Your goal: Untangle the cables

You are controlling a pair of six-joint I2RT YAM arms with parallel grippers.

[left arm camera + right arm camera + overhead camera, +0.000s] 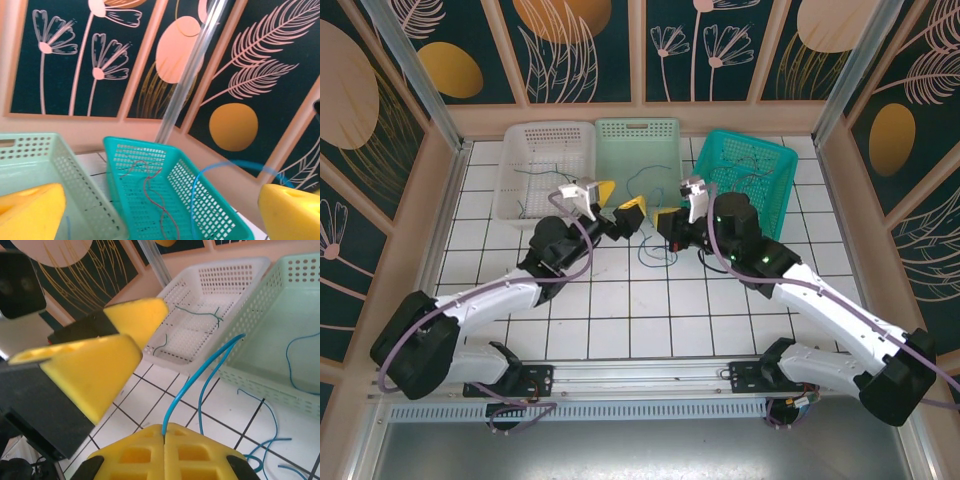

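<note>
My right gripper (164,432) is shut on a thin blue cable (210,365) that rises from between its yellow pads and loops back down to the tiles. More blue cable (265,450) lies tangled on the floor beside it, seen from above as loops (655,252). My left gripper (617,202) hovers wide open just left of the right gripper (668,220), holding nothing. In the left wrist view the blue cable (220,170) arcs between the open left gripper's (162,200) fingers. A red cable (155,195) lies in the teal basket (142,150).
Three baskets stand in a row at the back: white (548,135) with green cables (200,315), light green (638,128) with a blue cable (295,365), and teal (780,200). Frame posts and decorated walls close in the sides.
</note>
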